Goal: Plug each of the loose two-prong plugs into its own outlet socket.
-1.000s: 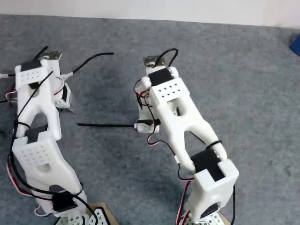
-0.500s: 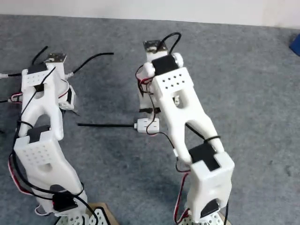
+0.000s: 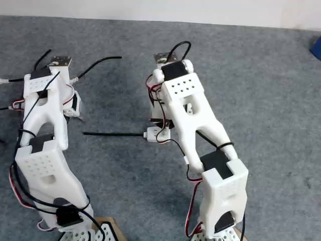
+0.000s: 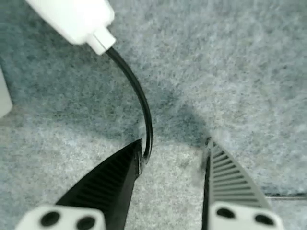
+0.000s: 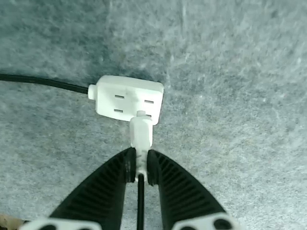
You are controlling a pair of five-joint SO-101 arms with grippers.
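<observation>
A white outlet block (image 5: 128, 98) lies on the grey carpet, its black cord (image 5: 43, 81) trailing away. My right gripper (image 5: 139, 160) is shut on a small white two-prong plug (image 5: 141, 134), whose tip meets the block's near edge beside one pair of slots; its prongs are hidden. From above, the block (image 3: 153, 134) sits under the right arm's wrist. My left gripper (image 4: 175, 148) stands open just above the carpet. A black cord (image 4: 139, 100) from another white plug body (image 4: 76, 19) runs past the tip of its dark finger (image 4: 115, 177).
Grey carpet (image 3: 271, 100) lies open to the right of the arms. A second black cable (image 3: 100, 63) curls on the floor between the arms at the back. A white piece (image 4: 4, 96) shows beside the left gripper. A blue object (image 3: 317, 47) sits at the far right edge.
The right arm stretched away from its base, then drew back a little, keeping hold of the plug at the outlet block. The left arm shifted slightly to the right.
</observation>
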